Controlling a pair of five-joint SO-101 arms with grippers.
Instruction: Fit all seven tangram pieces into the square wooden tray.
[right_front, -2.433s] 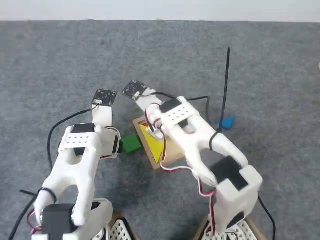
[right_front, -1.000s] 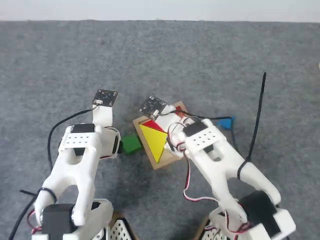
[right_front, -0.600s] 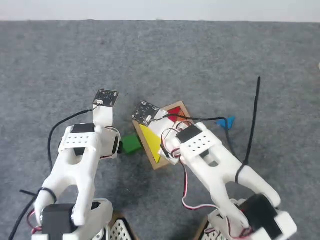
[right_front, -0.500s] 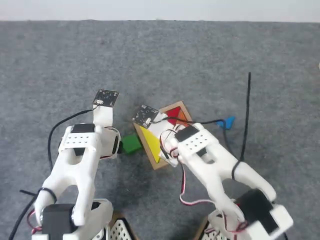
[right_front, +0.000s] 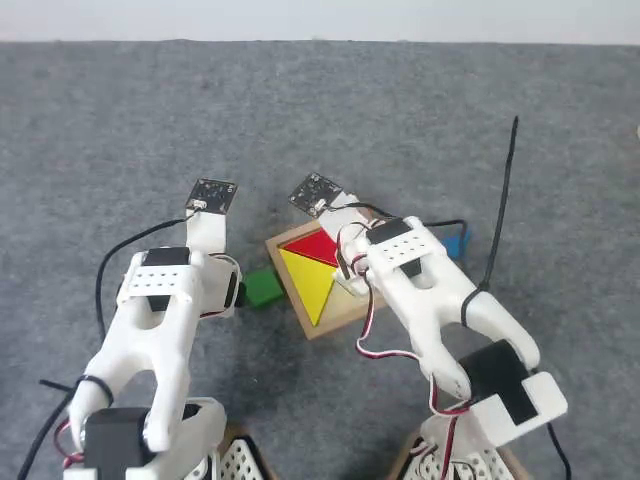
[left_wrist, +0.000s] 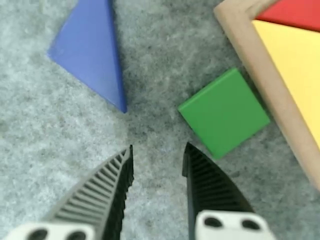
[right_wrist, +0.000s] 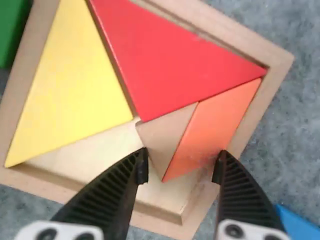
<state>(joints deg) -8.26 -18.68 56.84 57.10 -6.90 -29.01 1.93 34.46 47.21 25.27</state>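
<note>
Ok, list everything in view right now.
tray: 1, wood, mid-table
yellow triangle: 1, yellow, in tray
red triangle: 1, red, in tray beside yellow
orange piece: 1, orange, in tray against red
green square: 1, green, on table by tray rim
blue triangle: 1, blue, on table beyond green square
blue piece: 1, blue, on table, other side of tray
table: 1, grey
left gripper: 1, black, open, near green square
right gripper: 1, black, open, over orange piece

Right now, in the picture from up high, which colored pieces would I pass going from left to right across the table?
green square → yellow triangle → blue piece
</note>
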